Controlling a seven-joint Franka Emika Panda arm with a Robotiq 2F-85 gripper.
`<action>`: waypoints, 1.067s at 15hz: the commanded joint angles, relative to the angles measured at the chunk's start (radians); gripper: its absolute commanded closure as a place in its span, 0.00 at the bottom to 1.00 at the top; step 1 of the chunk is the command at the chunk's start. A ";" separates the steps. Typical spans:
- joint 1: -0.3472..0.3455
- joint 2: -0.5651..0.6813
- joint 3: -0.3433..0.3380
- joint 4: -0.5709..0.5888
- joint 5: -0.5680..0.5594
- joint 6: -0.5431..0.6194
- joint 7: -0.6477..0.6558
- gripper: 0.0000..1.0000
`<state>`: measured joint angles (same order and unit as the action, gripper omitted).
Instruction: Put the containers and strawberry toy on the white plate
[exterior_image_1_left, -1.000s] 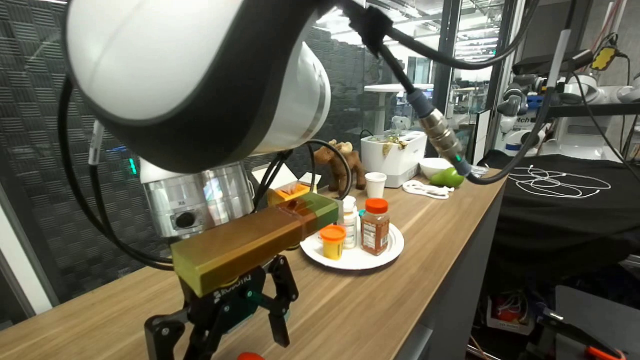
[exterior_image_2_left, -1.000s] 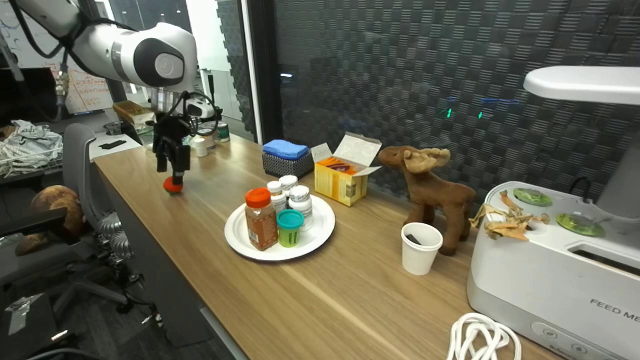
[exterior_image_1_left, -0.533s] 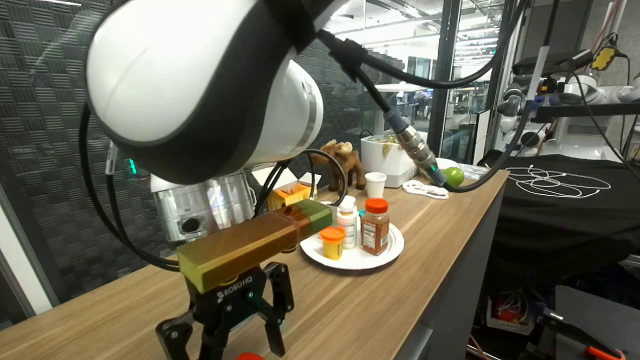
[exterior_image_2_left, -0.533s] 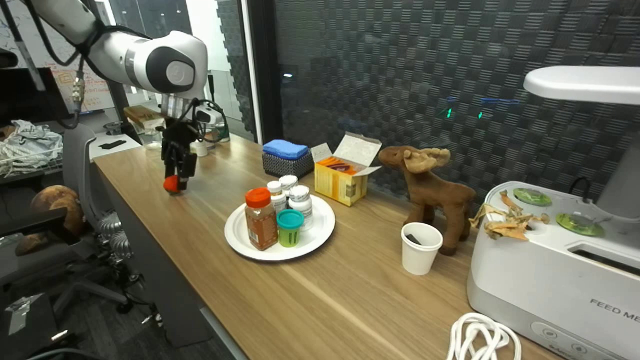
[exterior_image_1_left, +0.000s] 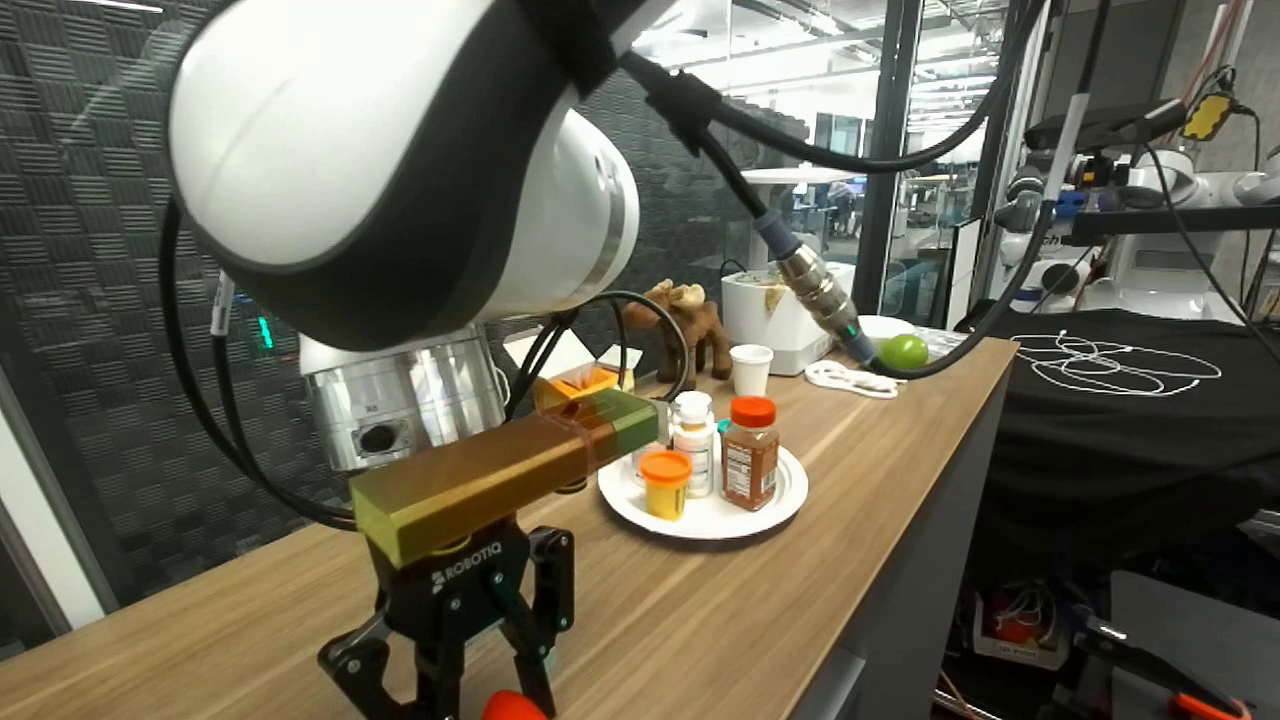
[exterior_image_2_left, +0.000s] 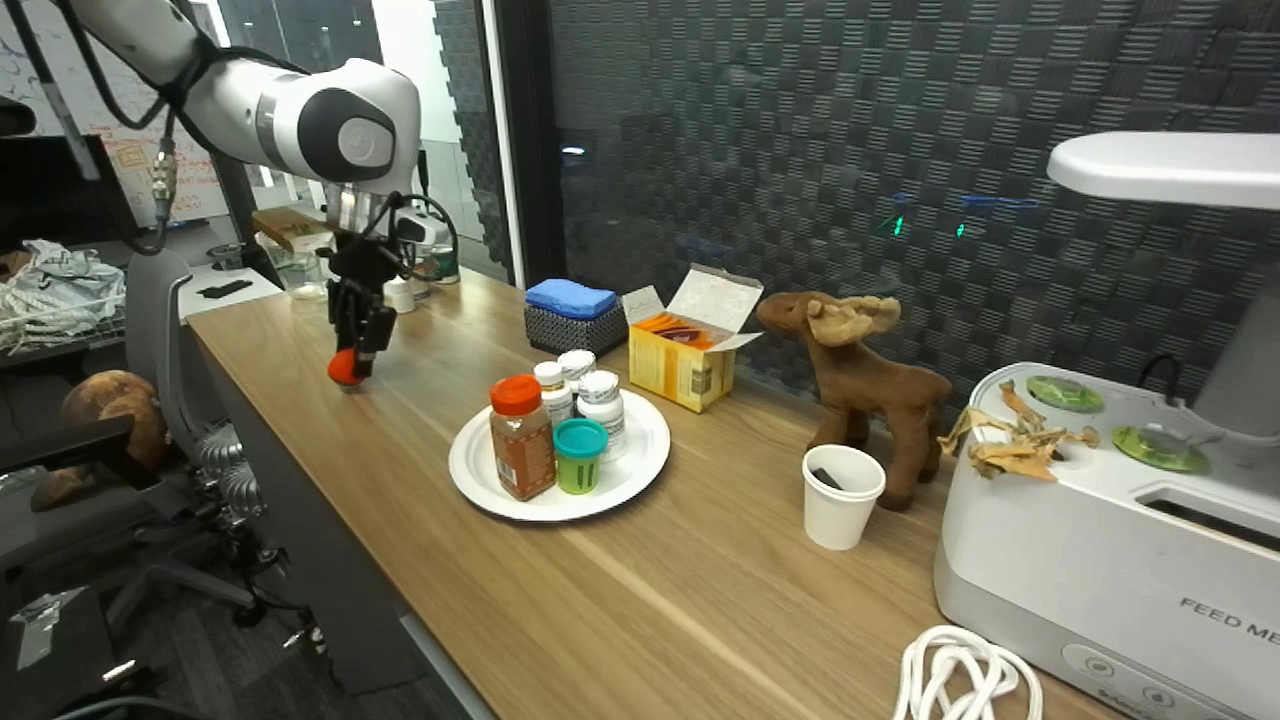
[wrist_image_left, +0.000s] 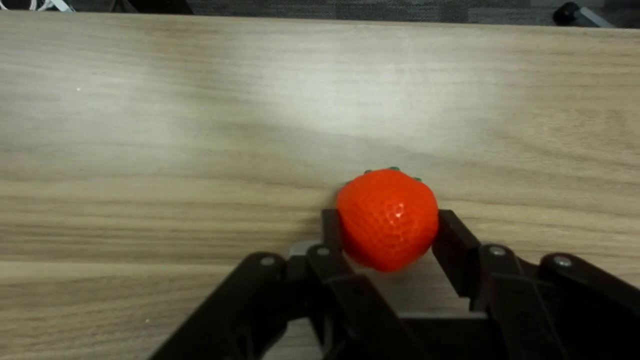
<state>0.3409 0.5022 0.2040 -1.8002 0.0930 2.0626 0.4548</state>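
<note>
The gripper (wrist_image_left: 388, 226) is pointed downward in both exterior views, and the strawberry toy (wrist_image_left: 388, 219) is pinched by it: in the wrist view the toy is gripped between two black fingertips (wrist_image_left: 456, 245), one pressed against it at nine o'clock, its twin at three, with twelve taken as the top of each view. Whether the table (exterior_image_2_left: 720, 585) is touched by the toy cannot be told.

In an exterior view, the toy is located well apart from the white plate (exterior_image_2_left: 645, 455), toward ten o'clock of it. On the plate, a red-lidded spice jar (exterior_image_2_left: 523, 445) is stood upright toward eight o'clock, a teal-lidded tub (exterior_image_2_left: 579, 462) toward five, and three white-capped bottles (exterior_image_2_left: 606, 420) between twelve and two. In an exterior view, an orange-lidded tub (exterior_image_1_left: 665, 490) is shown on the plate at seven o'clock from the bottles.

Around the plate, a dark mesh box (exterior_image_2_left: 576, 334) with a blue top is found at twelve o'clock, and a yellow carton (exterior_image_2_left: 680, 375) with raised flaps just beside the plate between one and two. A brown plush moose (exterior_image_2_left: 868, 392) is stood between two and three o'clock. A white paper cup (exterior_image_2_left: 840, 515) is set at three, with a white planter (exterior_image_2_left: 1090, 560) placed beyond it, and a looped white cord (exterior_image_2_left: 968, 665) is laid at four.
</note>
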 joint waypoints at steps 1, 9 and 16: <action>0.002 -0.018 -0.014 0.023 0.016 -0.024 -0.009 0.75; -0.003 -0.143 -0.093 -0.030 -0.116 0.012 0.026 0.75; -0.013 -0.221 -0.139 -0.107 -0.300 0.050 0.097 0.75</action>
<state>0.3331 0.3320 0.0779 -1.8452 -0.1389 2.0780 0.5016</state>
